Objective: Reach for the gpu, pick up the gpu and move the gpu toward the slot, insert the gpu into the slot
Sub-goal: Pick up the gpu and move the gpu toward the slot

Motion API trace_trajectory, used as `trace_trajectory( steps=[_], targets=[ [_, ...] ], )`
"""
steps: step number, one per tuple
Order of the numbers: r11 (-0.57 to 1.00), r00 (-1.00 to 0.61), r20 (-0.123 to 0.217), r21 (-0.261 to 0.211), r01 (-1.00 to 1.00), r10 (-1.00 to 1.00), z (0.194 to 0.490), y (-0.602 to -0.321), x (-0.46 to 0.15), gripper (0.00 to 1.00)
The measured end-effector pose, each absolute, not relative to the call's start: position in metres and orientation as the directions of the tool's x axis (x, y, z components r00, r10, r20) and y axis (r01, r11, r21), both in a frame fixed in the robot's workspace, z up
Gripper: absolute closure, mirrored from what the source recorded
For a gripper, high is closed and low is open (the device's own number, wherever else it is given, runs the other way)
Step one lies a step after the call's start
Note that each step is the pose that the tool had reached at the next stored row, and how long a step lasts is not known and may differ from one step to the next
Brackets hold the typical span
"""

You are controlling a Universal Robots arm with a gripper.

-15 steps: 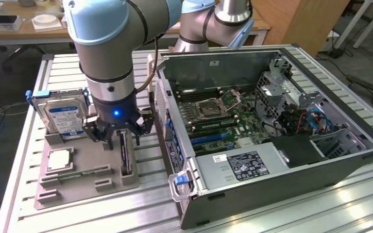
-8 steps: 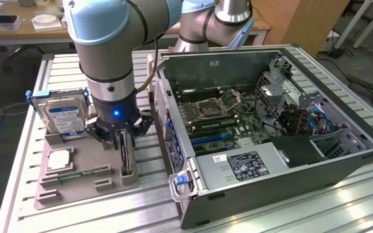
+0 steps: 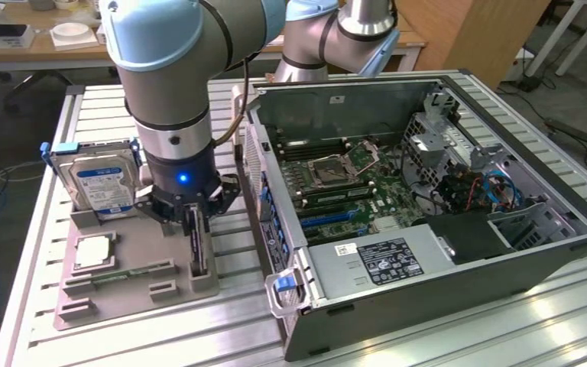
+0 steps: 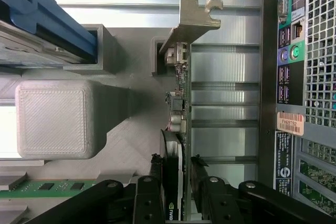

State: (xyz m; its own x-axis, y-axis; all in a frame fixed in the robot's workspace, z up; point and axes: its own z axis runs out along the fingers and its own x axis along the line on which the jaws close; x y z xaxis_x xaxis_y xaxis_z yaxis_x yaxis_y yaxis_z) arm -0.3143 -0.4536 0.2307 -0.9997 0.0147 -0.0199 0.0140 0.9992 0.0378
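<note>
The exterior view looks down from up high on the whole table (image 3: 538, 321). The wrist view looks down from close. Both see the gpu (image 3: 199, 248) (image 4: 177, 121).

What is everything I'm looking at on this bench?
gpu: one, dark, on edge in the tray
hard drive: one, silver, blue label, upright in the tray
cpu: one, silver, flat on the tray
memory stick: one, green, on edge in the tray
tray: one, grey, exterior view's left
computer case: one, black, open, exterior view's right
table: one, silver slats, under everything
arm: one, grey and blue, above the tray
gripper: one, black, at the gpu
</note>
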Motion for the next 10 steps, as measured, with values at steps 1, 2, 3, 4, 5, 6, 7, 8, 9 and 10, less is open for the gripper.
trace_trajectory(
  steps=[1,2,3,4,5,6,7,8,9,10],
  targets=[
    [0.999,-1.000,-0.020,0.038,0.014,0.015,0.2307,-0.4536,-0.3143,0.64],
    [0.999,-1.000,-0.020,0.038,0.014,0.015,0.2307,-0.4536,-0.3143,0.64],
    [0.999,-1.000,-0.020,0.038,0.014,0.015,0.2307,-0.4536,-0.3143,0.64],
    [0.999,-1.000,-0.020,0.038,0.014,0.015,0.2307,-0.4536,-0.3143,0.64],
    [0.999,-1.000,-0.020,0.038,0.014,0.015,0.2307,-0.4536,-0.3143,0.64],
    [0.999,-1.000,-0.020,0.038,0.014,0.015,0.2307,-0.4536,-0.3143,0.64],
    [0.999,-1.000,-0.020,0.038,0.014,0.015,0.2307,-0.4536,-0.3143,0.64],
    [0.999,-1.000,-0.020,0.038,0.014,0.015,0.2307,-0.4536,-0.3143,0.64],
    [0.999,-1.000,-0.020,0.038,0.014,0.015,0.2306,-0.4536,-0.3143,0.64],
    [0.999,-1.000,-0.020,0.038,0.014,0.015,0.2307,-0.4535,-0.3143,0.64]
  ],
)
